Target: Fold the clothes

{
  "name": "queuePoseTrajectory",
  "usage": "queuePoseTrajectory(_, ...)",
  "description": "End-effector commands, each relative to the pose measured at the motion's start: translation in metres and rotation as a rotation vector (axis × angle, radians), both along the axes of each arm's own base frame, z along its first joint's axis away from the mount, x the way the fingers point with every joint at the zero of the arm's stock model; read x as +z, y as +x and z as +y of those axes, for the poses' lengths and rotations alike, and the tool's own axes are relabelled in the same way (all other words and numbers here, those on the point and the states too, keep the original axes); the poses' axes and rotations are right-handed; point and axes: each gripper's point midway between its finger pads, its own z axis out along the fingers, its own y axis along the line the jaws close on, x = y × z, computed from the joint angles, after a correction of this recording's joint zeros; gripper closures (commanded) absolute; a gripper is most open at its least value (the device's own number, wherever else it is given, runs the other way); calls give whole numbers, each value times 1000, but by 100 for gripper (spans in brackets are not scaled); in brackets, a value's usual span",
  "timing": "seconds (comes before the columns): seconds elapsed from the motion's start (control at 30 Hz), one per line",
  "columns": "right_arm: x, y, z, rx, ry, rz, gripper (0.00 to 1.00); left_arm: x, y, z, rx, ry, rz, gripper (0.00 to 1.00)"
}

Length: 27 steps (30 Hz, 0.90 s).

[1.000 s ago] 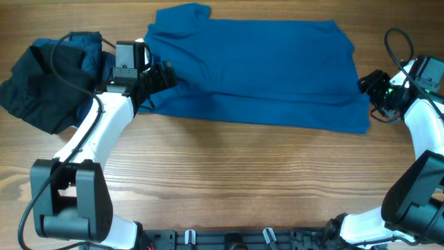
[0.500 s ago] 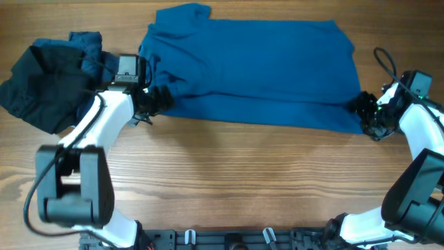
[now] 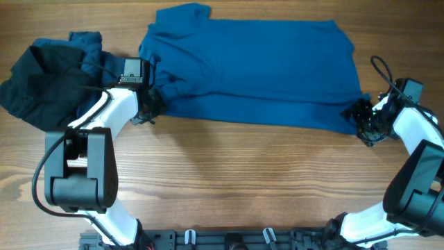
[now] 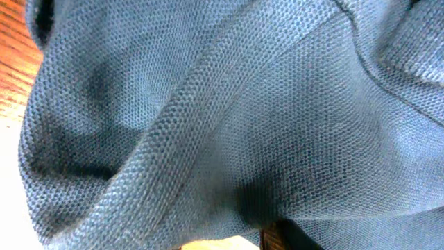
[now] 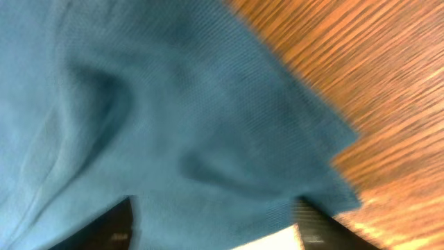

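Observation:
A large mid-blue T-shirt point(image 3: 257, 69) lies spread flat across the far half of the table. My left gripper point(image 3: 154, 104) is at its near-left edge by the sleeve. In the left wrist view, bunched blue knit point(image 4: 208, 118) fills the frame and puckers down into the jaws. Only one dark fingertip point(image 4: 284, 237) shows, and the jaws are closing on the shirt. My right gripper point(image 3: 361, 117) is at the shirt's near-right corner. It stands open, its two dark fingers point(image 5: 114, 221) wide apart on either side of the corner fabric point(image 5: 229, 160).
A heap of near-black and blue garments point(image 3: 45, 83) sits at the far left, next to the left arm. Bare wooden table point(image 3: 243, 173) runs along the whole near half. The arm bases stand at the near edge.
The left gripper has slid to the shirt's near-left edge and is closing on the fabric. The right gripper has moved toward the near side onto the shirt's near-right corner.

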Motion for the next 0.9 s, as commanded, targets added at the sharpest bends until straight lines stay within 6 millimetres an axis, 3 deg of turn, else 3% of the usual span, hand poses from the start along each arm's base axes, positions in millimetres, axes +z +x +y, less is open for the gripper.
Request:
queuePoseTrajectory(0.0, -10, -10, -19, -64, -78, 61, 96, -14, -14, 2, 11, -2, 64, 71)
queuePoseTrajectory(0.13, -7, -27, -40, -139, -93, 99, 96, -16, -24, 3, 11, 0, 104, 96)
queuePoseTrajectory(0.33, 17, -59, -84, -263, -197, 148, 96, -18, -60, -7, 3, -62, 255, 96)
queuePoseTrajectory(0.4, 24, -49, -77, -247, -152, 88, 96, -18, -68, -10, 2, -81, 288, 96)
queuePoseTrajectory(0.43, 27, -41, -67, -211, -107, 49, 92, -18, -69, -10, 2, -81, 291, 94)
queuePoseTrajectory(0.5, 27, -39, -52, -160, -52, 38, 60, -17, -66, -10, 2, -81, 279, 86)
queuePoseTrajectory(0.57, 21, -50, -52, -195, -60, 92, 37, -17, -63, -11, 1, -82, 265, 75)
queuePoseTrajectory(0.67, 8, -54, -47, -219, -32, 103, 34, -17, -59, -11, 0, -83, 251, 65)
queuePoseTrajectory(0.87, -7, -33, -28, -231, 96, -31, 40, -17, -58, -11, 0, -84, 243, 53)
